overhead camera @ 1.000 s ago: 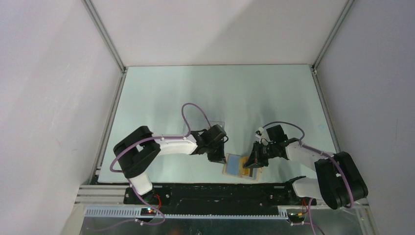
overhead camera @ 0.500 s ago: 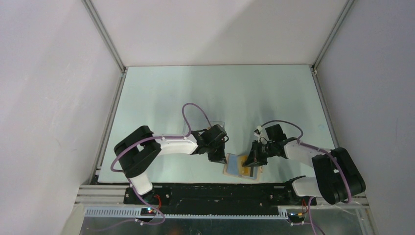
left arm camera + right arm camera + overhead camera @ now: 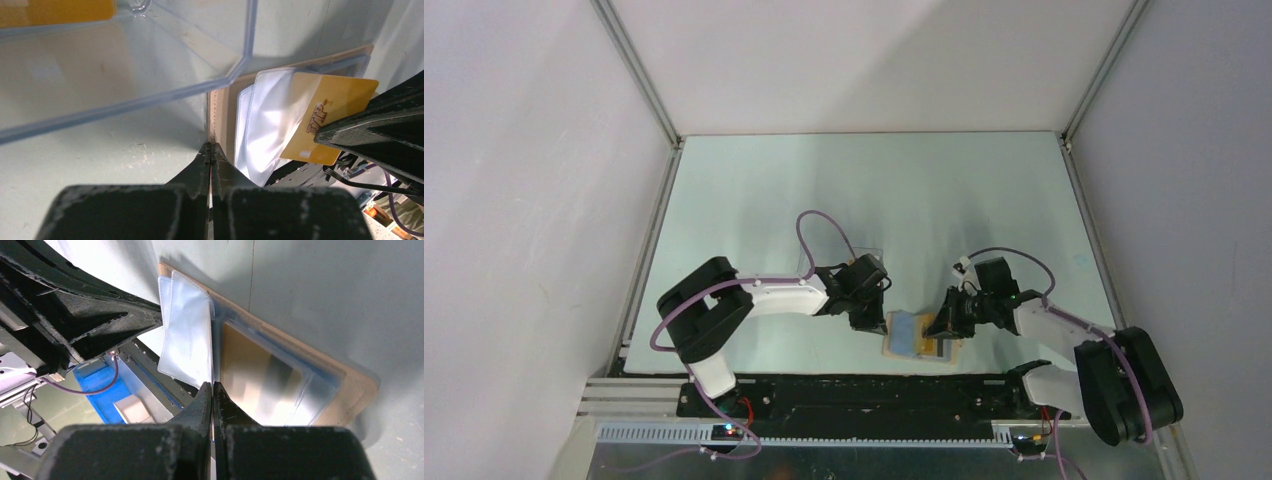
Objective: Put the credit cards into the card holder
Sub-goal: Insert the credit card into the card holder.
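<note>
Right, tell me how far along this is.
One card looks fully seated. In hand: a yellow card sits partway under a clear sleeve of the open wallet, left gripper and right gripper shut beside it. Left: seat it, then the orange card in the clear box.

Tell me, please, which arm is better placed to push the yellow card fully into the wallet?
Right. The right fingers, closed, sit at the exposed end of the yellow card, which sticks out of the sleeve. The left fingers rest closed at the opposite edge of the wallet.
</note>
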Tool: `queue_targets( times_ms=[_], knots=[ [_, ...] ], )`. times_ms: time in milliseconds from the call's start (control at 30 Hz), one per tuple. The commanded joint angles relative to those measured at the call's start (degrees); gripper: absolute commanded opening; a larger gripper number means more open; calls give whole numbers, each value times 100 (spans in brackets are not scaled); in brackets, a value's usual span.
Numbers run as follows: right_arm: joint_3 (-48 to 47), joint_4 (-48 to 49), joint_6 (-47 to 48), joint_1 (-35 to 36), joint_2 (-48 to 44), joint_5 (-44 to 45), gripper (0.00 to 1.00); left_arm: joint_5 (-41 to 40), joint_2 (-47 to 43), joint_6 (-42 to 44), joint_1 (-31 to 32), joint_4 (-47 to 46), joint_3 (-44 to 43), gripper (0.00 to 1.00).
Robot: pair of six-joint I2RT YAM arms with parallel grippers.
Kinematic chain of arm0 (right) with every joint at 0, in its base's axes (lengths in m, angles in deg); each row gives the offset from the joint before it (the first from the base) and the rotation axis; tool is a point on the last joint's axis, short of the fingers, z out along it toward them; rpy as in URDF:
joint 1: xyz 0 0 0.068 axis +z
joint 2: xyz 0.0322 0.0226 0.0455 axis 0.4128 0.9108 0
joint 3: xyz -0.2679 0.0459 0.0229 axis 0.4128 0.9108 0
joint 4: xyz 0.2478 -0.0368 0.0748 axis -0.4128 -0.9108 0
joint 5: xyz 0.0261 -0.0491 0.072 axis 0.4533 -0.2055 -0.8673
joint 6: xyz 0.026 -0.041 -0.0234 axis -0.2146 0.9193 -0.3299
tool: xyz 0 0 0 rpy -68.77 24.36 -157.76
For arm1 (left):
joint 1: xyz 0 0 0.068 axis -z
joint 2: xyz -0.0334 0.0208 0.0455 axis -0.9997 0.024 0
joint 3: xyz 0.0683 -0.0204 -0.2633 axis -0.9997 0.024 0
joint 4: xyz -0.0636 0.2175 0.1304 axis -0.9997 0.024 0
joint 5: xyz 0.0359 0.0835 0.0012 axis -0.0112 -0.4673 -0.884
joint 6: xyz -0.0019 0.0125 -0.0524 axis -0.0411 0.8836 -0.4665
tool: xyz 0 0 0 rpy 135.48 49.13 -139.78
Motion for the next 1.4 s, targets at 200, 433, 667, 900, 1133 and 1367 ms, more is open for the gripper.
queue_targets(
  times_ms=[200,433,667,900,1133,1367],
  knots=[
    [433,186,-457,-128,-796,156,0,-5,123,86,-3,77,-82,0],
    [606,1200,-493,-174,102,-311,0,17,127,94,0,71,-86,0],
    [637,1552,-388,-148,816,-448,0,25,143,95,1,68,-100,0],
    [337,1317,-391,290,1036,-74,15,11,130,88,3,69,-96,0],
    [-279,-177,-136,659,622,726,33,-14,86,45,-4,74,-55,0],
    [-502,-914,-67,674,128,1027,53,-9,92,42,-1,68,-80,0]
  ],
)
